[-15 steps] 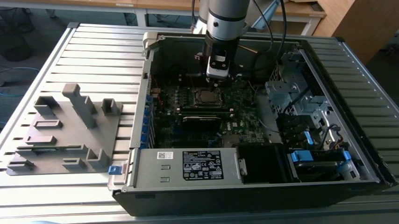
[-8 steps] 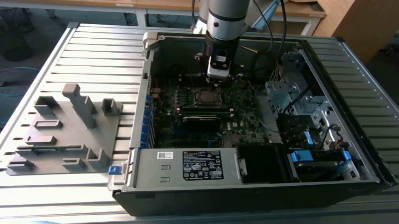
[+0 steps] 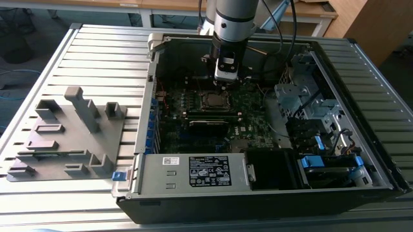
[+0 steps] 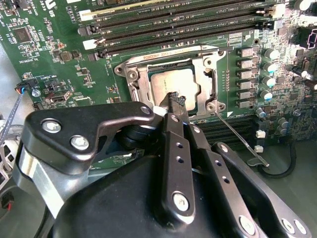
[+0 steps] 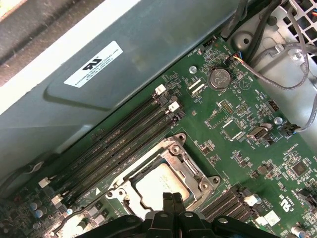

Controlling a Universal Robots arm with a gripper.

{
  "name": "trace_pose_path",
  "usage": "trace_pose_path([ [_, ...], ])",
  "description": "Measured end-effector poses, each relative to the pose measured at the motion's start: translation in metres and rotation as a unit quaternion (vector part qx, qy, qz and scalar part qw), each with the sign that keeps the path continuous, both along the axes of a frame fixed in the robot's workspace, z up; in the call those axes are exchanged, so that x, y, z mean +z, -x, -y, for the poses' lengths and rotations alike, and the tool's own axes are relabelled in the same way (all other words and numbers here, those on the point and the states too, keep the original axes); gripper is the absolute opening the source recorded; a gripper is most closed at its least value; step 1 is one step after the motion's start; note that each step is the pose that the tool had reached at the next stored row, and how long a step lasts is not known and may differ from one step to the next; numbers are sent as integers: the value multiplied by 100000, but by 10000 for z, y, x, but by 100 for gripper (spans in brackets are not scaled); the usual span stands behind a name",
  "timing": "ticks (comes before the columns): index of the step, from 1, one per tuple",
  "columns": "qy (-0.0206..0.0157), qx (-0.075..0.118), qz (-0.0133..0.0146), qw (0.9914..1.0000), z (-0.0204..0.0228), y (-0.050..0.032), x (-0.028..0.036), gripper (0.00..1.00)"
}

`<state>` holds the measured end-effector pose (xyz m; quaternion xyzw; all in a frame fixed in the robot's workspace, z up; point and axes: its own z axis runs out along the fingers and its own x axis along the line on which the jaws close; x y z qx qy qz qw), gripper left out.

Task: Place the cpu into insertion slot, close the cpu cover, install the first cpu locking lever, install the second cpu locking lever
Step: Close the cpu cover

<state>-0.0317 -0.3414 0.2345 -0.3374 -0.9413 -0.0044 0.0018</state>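
Touching cover (image 4: pixel 207 74) edge, gripper (image 4: pixel 176 101) jaws pressed together, empty; cpu (image 4: pixel 171 83) sat under lowered cover, centre of exterior view; lever (image 4: pixel 240 136) looked unlatched, so latching likely called for steady hooking push.

The arm (image 3: pixel 233 19) stands vertical directly above the gripper (image 4: pixel 176 102). The gripper points straight down, its two fingers (image 4: pixel 174 144) pressed together at the tips.

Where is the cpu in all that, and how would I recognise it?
Look into the open computer case, at the green board on its floor, under the gripper. The cpu is the flat, dull silver square there, framed by the silvery cpu cover. Its neighbours, the memory slots, are long, narrow and black.
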Motion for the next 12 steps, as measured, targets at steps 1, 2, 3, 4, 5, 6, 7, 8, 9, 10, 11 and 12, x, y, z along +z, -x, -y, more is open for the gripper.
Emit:
trace_pose_path([
  [1,-3,5,2,100000,0,0,0,11],
  [2,-2,6,1,100000,0,0,0,11],
  [3,-5,45,3,100000,0,0,0,11],
  [4,-3,223,2,100000,0,0,0,11],
  [5,-2,602,0,99998,0,0,0,11],
  [6,2,1120,-2,99994,0,0,0,11],
  [7,-1,1867,0,99983,0,0,-1,11],
  [8,-1,2609,0,99966,0,0,-2,11],
  [9,-4,3365,2,99943,0,0,-3,11],
  [10,-2,4131,1,99915,0,0,-3,11],
  [11,-1,4912,0,99879,0,0,-4,11],
  [12,-2,5714,2,99837,0,0,-5,11],
])
